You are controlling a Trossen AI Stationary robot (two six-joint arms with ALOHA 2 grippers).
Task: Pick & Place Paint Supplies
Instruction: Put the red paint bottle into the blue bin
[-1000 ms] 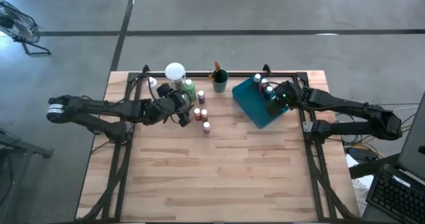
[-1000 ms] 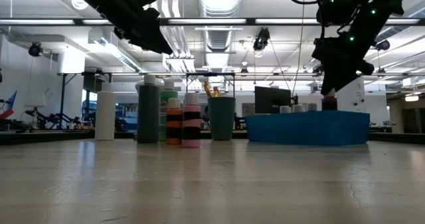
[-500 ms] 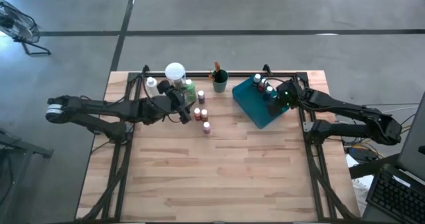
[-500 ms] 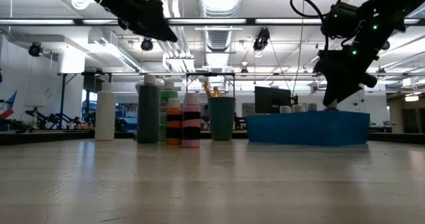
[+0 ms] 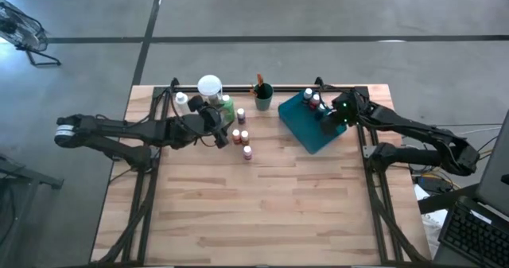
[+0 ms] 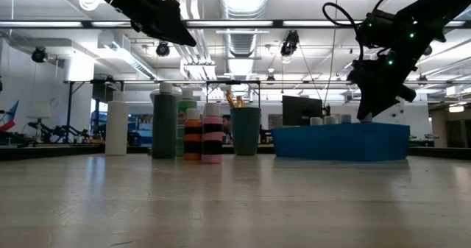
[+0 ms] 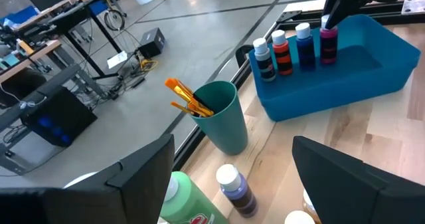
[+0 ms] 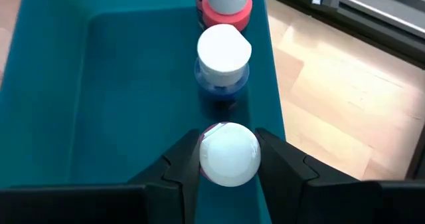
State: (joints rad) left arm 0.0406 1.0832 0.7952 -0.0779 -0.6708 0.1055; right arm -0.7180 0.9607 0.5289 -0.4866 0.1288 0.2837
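Note:
A teal tray [image 5: 306,134] lies at the table's far right, with a row of white-capped paint bottles along its far wall: dark [image 7: 263,56], red [image 7: 281,51], blue [image 8: 224,64]. My right gripper [image 8: 229,164] is shut on a magenta bottle [image 7: 328,41] at the end of that row. Several more bottles [image 5: 243,134] stand on the table at the far left, and my left gripper [image 5: 224,137] hovers open above them, touching nothing. Orange-handled brushes [image 7: 186,98] stick up out of a green cup [image 5: 263,99]. My right gripper pinches the magenta bottle just under its white cap [image 8: 229,154], one finger [image 8: 186,164] on each side. The fingers slant down from the table's right side. The bottle is upright inside the tray, next to the blue one; whether its base rests on the tray floor, I cannot tell.
A round white-topped object [image 5: 209,86] and a tall green bottle [image 5: 227,105] stand at the far left beside a white bottle [image 5: 182,99]. The tray's near half [image 8: 126,84] is bare. A metal frame [image 5: 143,172] runs along the table's edges. The near wooden tabletop [image 5: 254,212] holds no objects.
My right gripper has sunk and gone a little toward the table's far edge with the magenta bottle, which now stands low in the tray beside the blue one. My left gripper has tipped up slightly above the bottles.

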